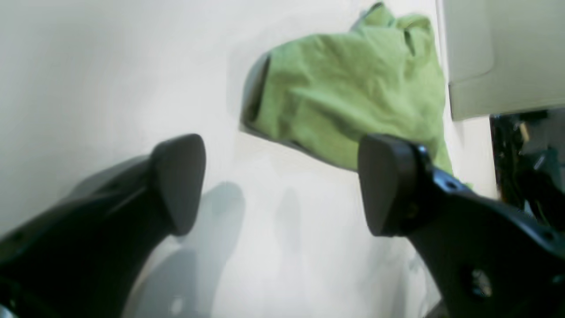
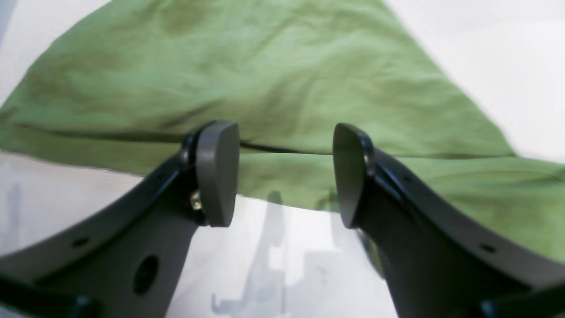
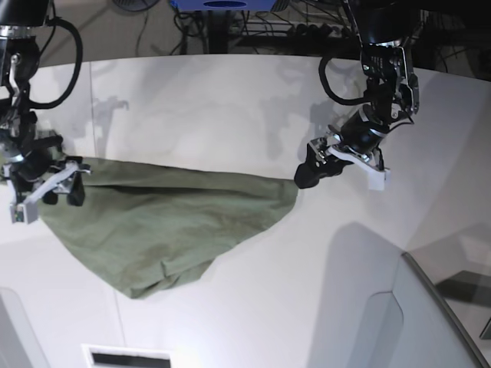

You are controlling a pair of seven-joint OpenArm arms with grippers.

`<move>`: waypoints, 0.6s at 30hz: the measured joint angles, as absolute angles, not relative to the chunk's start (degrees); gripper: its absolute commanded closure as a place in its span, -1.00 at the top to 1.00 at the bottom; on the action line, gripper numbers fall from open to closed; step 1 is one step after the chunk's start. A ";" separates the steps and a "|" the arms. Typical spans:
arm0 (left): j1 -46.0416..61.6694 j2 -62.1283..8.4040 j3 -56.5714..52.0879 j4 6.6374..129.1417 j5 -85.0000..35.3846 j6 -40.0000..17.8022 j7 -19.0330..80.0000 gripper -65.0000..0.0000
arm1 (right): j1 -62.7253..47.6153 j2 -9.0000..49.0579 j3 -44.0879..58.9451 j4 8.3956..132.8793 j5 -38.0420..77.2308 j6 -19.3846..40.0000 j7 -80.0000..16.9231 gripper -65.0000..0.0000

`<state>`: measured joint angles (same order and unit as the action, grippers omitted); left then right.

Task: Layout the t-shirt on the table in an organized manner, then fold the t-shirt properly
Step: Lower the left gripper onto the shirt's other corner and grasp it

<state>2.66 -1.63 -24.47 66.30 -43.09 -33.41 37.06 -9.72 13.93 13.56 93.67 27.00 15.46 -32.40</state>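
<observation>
**Both grippers open, t-shirt spread unevenly on the worktop**

The t-shirt point(image 3: 165, 222) lies on the white worktop point(image 3: 230, 107) in the left half of the base view. Its upper edge runs roughly straight from the left edge of the frame toward the centre, and from there the cloth narrows down to a bunched, rumpled point in the lower left. The fabric is creased and folded over on itself in places, so it is not flat.

The right gripper point(image 3: 57, 188) sits at the left edge of the base view, over the shirt's upper-left corner. In the right wrist view the right gripper point(image 2: 286, 174) has its jaws standing apart with nothing between them; the t-shirt point(image 2: 265, 79) fills the upper part of that frame, with a folded edge running across just behind the fingertips. Whether a fingertip touches the cloth cannot be told.

The left gripper point(image 3: 316, 165) is right of centre in the base view, just beside the shirt's right-hand tip. In the left wrist view the left gripper point(image 1: 282, 185) is wide open and empty, bare worktop point(image 1: 110, 66) showing between its fingers, and the t-shirt point(image 1: 348, 97) lies beyond them in the upper middle of the frame. A grey translucent panel point(image 3: 430, 314) occupies the lower right of the base view.
</observation>
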 measured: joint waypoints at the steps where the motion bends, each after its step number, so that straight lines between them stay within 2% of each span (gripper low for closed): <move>1: 2.33 -1.80 -23.68 65.19 -42.96 -33.21 36.34 0.62 | -9.74 13.96 13.69 93.67 27.05 15.51 -32.18 -0.01; 8: -1.28 -1.13 -16.75 56.88 -43.42 -33.26 29.36 0.62 | -9.74 15.22 13.85 93.62 27.00 15.44 -32.16 -0.01; 18: -5.91 -1.34 -17.15 49.19 -43.86 -33.50 24.93 0.62 | -9.58 15.22 13.87 93.51 27.05 15.64 -32.18 -0.01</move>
